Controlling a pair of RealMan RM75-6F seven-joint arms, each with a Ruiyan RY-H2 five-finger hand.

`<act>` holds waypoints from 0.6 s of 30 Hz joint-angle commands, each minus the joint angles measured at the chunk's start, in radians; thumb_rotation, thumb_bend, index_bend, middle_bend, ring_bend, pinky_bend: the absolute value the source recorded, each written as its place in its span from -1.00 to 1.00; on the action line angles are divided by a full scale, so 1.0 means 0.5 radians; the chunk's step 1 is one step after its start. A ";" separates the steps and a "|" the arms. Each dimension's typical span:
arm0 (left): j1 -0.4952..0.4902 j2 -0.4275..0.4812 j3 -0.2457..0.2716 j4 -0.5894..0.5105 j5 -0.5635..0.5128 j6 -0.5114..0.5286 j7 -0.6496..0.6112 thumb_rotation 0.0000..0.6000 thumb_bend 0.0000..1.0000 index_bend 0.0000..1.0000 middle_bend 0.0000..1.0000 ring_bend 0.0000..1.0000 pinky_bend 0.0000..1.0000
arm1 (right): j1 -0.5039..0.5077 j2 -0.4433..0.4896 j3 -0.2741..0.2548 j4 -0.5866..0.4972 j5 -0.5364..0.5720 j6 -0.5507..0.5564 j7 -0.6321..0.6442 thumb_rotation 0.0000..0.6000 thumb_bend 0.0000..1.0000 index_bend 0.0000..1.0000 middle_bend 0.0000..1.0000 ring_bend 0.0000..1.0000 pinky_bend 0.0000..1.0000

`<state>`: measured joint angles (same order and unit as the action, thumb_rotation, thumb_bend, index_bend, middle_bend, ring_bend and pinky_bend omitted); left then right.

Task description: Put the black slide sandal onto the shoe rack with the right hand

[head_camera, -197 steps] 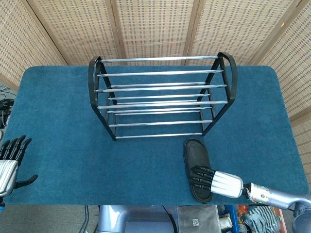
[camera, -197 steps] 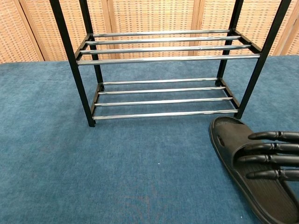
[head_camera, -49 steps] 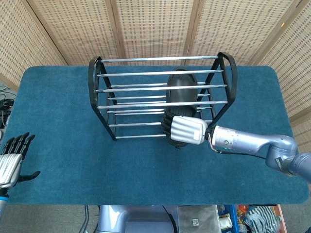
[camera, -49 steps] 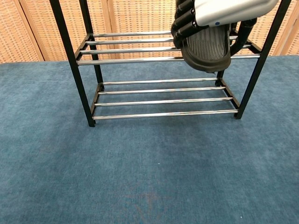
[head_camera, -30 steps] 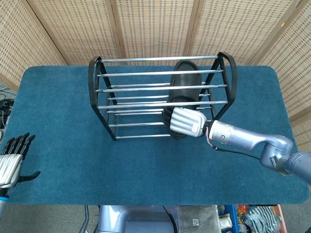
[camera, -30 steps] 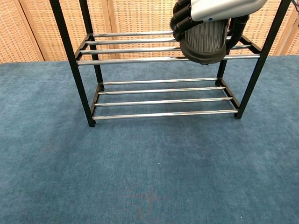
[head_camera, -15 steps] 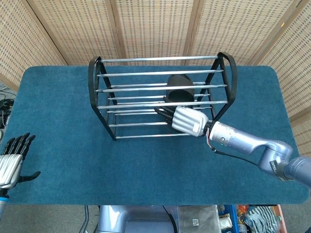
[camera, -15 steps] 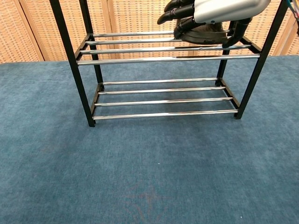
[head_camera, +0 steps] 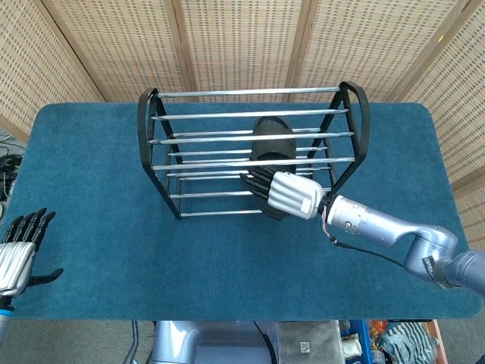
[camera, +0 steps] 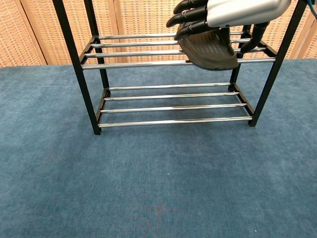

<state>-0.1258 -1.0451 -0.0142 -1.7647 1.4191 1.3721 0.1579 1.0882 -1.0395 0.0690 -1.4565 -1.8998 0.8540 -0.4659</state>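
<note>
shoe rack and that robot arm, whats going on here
The right hand is putting a black slide sandal on the shoe rack. The sandal lies across the rack's middle tier, its near end tipping over the front bar, and the hand's fingers rest on it, so it is not released yet. The left hand hangs open off the table's near left edge, holding nothing.

Sandal on the rack's middle tier, right of centre.
My right hand (head_camera: 292,194) lies over the sandal (head_camera: 273,148) at the shoe rack (head_camera: 159,163), mid-counter (head_camera: 91,182); my left hand (head_camera: 17,254) sits near-left.
</note>
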 commanded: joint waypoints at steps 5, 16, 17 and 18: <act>0.003 0.004 0.000 0.001 0.003 0.007 -0.011 1.00 -0.72 -1.00 -1.00 -1.00 -1.00 | -0.071 0.016 0.062 -0.165 0.167 -0.089 -0.244 1.00 -1.00 -1.00 -1.00 -1.00 -1.00; 0.006 0.017 0.002 0.002 0.014 0.012 -0.043 1.00 -0.72 -1.00 -1.00 -1.00 -1.00 | -0.201 0.176 0.052 -0.361 0.100 0.096 -0.324 1.00 -1.00 -1.00 -1.00 -1.00 -1.00; 0.008 0.019 0.003 0.002 0.016 0.015 -0.049 1.00 -0.72 -1.00 -1.00 -1.00 -1.00 | -0.228 0.197 0.044 -0.384 0.087 0.137 -0.321 1.00 -1.00 -1.00 -1.00 -1.00 -1.00; 0.010 0.021 0.004 0.002 0.019 0.019 -0.055 1.00 -0.72 -1.00 -1.00 -1.00 -1.00 | -0.259 0.217 0.036 -0.405 0.073 0.183 -0.315 1.00 -1.00 -1.00 -1.00 -1.00 -1.00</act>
<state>-0.1213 -1.0351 -0.0125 -1.7637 1.4278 1.3806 0.1316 0.9818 -0.9498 0.0943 -1.6393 -1.8501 0.9159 -0.6244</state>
